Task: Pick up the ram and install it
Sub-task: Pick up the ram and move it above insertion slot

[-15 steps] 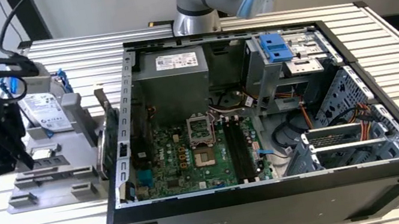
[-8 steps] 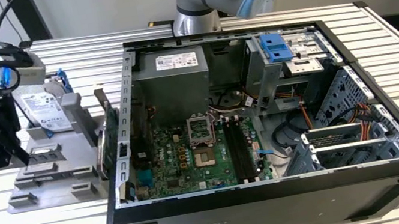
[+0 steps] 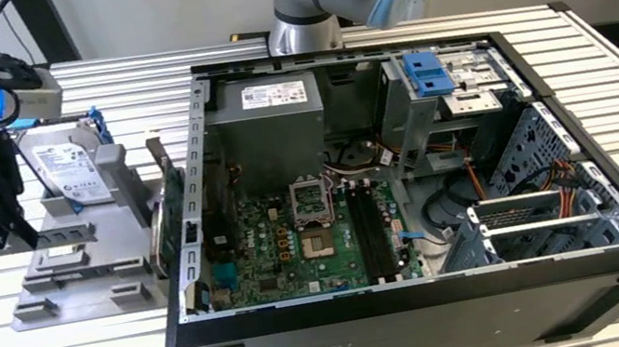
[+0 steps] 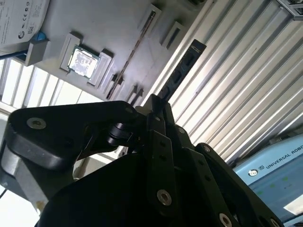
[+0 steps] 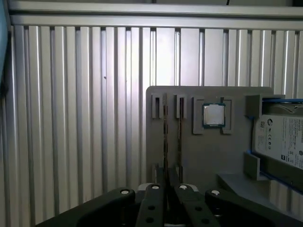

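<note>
Second wrist view: the gripper (image 4: 158, 108) has its fingers pressed narrow on one end of the ram (image 4: 180, 71). The dark stick juts straight out from the fingertips, and its free end shows against the ribs of the table (image 4: 246, 80), past the edge of the grey holder block (image 4: 113, 28).

The block is the first container. One square pocket holds a processor chip (image 5: 214, 115). A raised cradle at one end holds the hard drive (image 3: 68, 171) flat in its blue frame. In one of the two narrow grooves beside the chip a thin strip (image 4: 131, 53) sits edge-up. In the first wrist view the fingers stand in line with the other groove, but I cannot tell whether the ram touches the block.

In the exterior view the computer case (image 3: 431, 293) lies open-side up, well apart from the gripper, towards the exterior view's right. It holds the motherboard (image 3: 285, 253), a grey power supply (image 3: 268, 110) and a metal drive cage (image 3: 444, 75) with blue clips and cables. The long dark memory slots (image 3: 376, 233) run between the processor socket (image 3: 307, 197) and the cables. A green card (image 3: 175, 210) stands upright between the block and the case wall, so that gap is tight. Ribbed table surface lies open in front of the block.
</note>
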You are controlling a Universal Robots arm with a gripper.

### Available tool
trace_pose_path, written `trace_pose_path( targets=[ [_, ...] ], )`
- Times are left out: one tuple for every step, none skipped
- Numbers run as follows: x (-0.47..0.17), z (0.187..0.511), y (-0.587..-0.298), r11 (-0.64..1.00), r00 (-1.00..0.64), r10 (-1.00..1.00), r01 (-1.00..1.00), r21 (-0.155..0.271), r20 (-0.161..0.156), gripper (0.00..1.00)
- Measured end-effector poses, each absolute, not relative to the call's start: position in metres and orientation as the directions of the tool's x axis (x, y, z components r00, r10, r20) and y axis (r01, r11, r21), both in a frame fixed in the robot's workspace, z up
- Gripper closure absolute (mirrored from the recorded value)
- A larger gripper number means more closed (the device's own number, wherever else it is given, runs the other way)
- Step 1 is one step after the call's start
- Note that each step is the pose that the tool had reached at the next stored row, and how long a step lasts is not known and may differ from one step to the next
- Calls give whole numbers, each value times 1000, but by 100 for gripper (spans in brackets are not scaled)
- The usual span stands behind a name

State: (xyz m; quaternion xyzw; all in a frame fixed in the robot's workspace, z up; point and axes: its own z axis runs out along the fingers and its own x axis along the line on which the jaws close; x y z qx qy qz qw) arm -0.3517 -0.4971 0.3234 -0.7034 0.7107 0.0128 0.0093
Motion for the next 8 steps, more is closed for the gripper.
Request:
trace_pose_path(
  targets=[
    [-352, 325, -497, 10, -10, -999, -1000, 5, -31, 100],
    [-352, 326, -497, 10, -10, -999, -1000, 5, -31, 100],
    [-352, 328, -497, 10, -10, -999, -1000, 5, -31, 100],
    [-352, 329, -497, 10, -10, -999, -1000, 5, -31, 100],
    [-352, 330, -497, 10, -10, -999, -1000, 5, -31, 100],
    [-352, 332, -497, 10, -10, -999, -1000, 5, -31, 100],
    [-352, 333, -497, 10, -10, -999, -1000, 5, -31, 100],
    [-352, 334, -497, 10, -10, -999, -1000, 5, -31, 100]
  ],
)
